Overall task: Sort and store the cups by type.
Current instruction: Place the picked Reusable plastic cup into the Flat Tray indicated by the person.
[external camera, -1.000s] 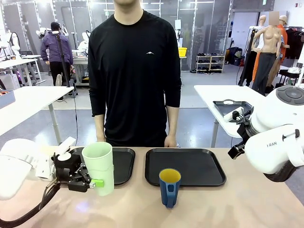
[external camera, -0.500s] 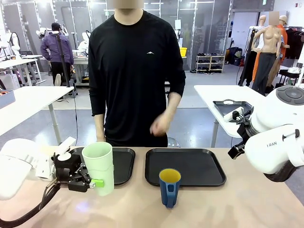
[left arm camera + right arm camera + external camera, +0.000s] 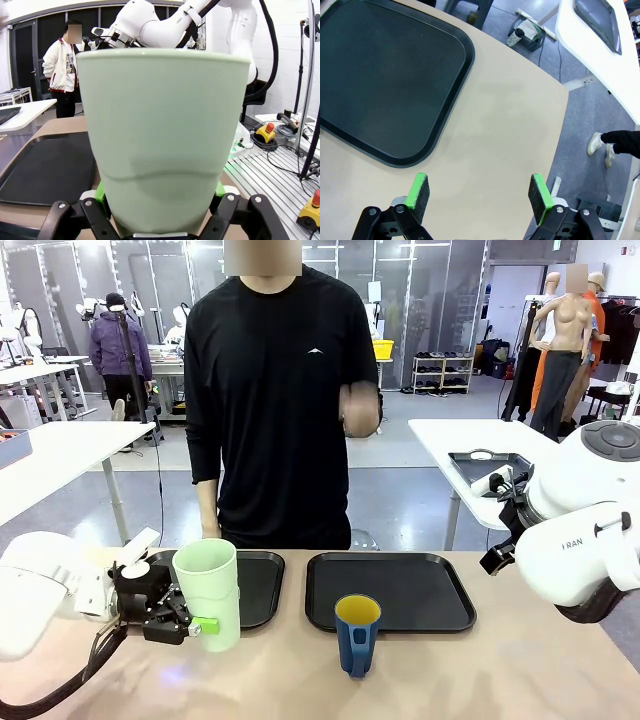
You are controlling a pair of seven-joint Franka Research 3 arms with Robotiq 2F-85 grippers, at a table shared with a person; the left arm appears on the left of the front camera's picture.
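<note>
Two black trays lie side by side on the pale beige table [image 3: 500, 670]. The left-hand tray [image 3: 262, 585] sits just behind the left gripper [image 3: 200, 625], and the right-hand tray [image 3: 400, 590] is farther off to that gripper's right. The left gripper is clamped on the pale green tumbler [image 3: 210, 590], its green pads pressed against the lower wall. The tumbler is upright, low over the tabletop at the near edge of the left-hand tray. The dark blue mug [image 3: 357, 632] stands on bare table well to that gripper's right, touching nothing, its yellow inside showing and its handle turned toward the robot's side. The right gripper [image 3: 480, 192] hangs with its jaws spread wide over bare tabletop, a rounded corner of the right-hand tray just ahead of its fingers and grey floor past the table's edge. Across the table a person [image 3: 280, 390] in black stands with one hand [image 3: 360, 405] raised to chest height. Behind are white worktables [image 3: 480, 435] in a wide, bright hall.
</note>
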